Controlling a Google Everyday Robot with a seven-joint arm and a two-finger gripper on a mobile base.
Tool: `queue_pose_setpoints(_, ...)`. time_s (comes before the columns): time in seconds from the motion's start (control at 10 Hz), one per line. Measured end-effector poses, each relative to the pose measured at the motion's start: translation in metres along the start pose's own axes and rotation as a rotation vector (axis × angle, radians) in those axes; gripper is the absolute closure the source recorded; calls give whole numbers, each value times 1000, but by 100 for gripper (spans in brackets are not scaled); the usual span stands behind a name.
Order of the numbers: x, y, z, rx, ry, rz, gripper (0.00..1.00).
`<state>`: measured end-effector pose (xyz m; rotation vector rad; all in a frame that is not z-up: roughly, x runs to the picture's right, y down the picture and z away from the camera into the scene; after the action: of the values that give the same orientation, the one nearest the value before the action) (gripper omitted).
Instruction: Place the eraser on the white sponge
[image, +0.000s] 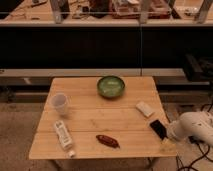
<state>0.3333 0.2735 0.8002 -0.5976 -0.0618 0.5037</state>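
The eraser (159, 128) lies flat on the tabletop (100, 117) close to its right edge, tilted at an angle, near the white sponge (145, 108), which sits just up and to the left of it. The two are apart, so the placing is not yet done. The sponge lies flat with its top bare, ready to take the block.

The gripper (169, 133) is at the eraser's right end, at or just over the tabletop's edge. Whether it touches the block I cannot tell, but it is wide open. The white arm (196, 127) reaches in low from the right, the gripper pointing almost straight down, which suits an approach from above. Green bowl (111, 86), translucent cup (60, 103), white tube bottle (63, 135) and dark red object (107, 141) stand well apart.
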Motion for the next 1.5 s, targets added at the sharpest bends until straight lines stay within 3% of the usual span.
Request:
queue_pose_setpoints(0.4, 0, -6, 5, -14, 2, -18, 20)
queue_pose_setpoints(1.0, 2, -9, 14, -123, 52, 19, 22)
queue_pose_setpoints(1.5, -3, -22, 12, -124, 53, 40, 70)
